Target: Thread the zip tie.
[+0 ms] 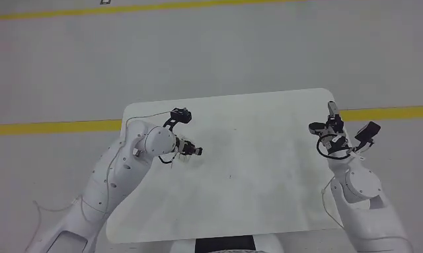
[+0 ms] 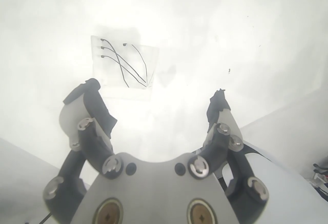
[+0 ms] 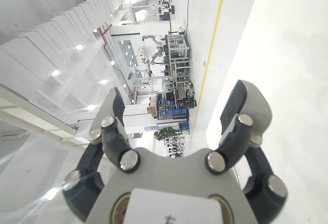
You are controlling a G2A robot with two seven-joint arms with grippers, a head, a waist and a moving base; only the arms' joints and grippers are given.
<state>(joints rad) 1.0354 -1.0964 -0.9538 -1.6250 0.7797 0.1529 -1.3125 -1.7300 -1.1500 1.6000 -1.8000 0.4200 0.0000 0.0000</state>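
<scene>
Four dark zip ties (image 2: 119,58) lie crossed on a clear sheet (image 2: 102,73), just ahead of the left gripper (image 2: 155,89), whose fingers are spread wide and empty. The right gripper (image 3: 178,89), equally wide and empty, hangs well apart from them at the table (image 1: 264,187) edge.

Top cam: high, looks down on whole table (image 1: 264,187). L wrist cam: near, faces same tabletop. R wrist cam: faces out to hall (image 3: 166,55).
</scene>
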